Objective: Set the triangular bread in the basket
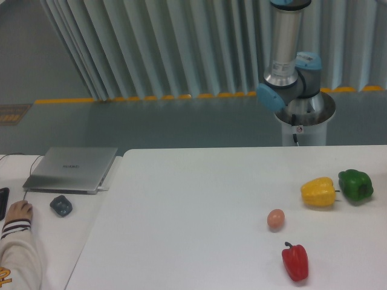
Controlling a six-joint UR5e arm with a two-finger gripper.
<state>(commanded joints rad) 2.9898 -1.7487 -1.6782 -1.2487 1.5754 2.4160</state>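
The triangular bread is out of view, and no basket shows either. The gripper is out of view; only the arm's silver column and blue-capped joint (289, 78) show at the top right, behind the white table (181, 205). On the table's right part lie a yellow pepper (318, 192), a green pepper (355, 185), a red pepper (295, 261) and a small brown egg (276, 219).
A closed silver laptop (72, 168) and a dark mouse (60, 206) sit on a second table at the left. A person's hand (17, 212) and sleeve rest at the lower left corner. The robot's white base (304, 124) stands beyond the table's far edge.
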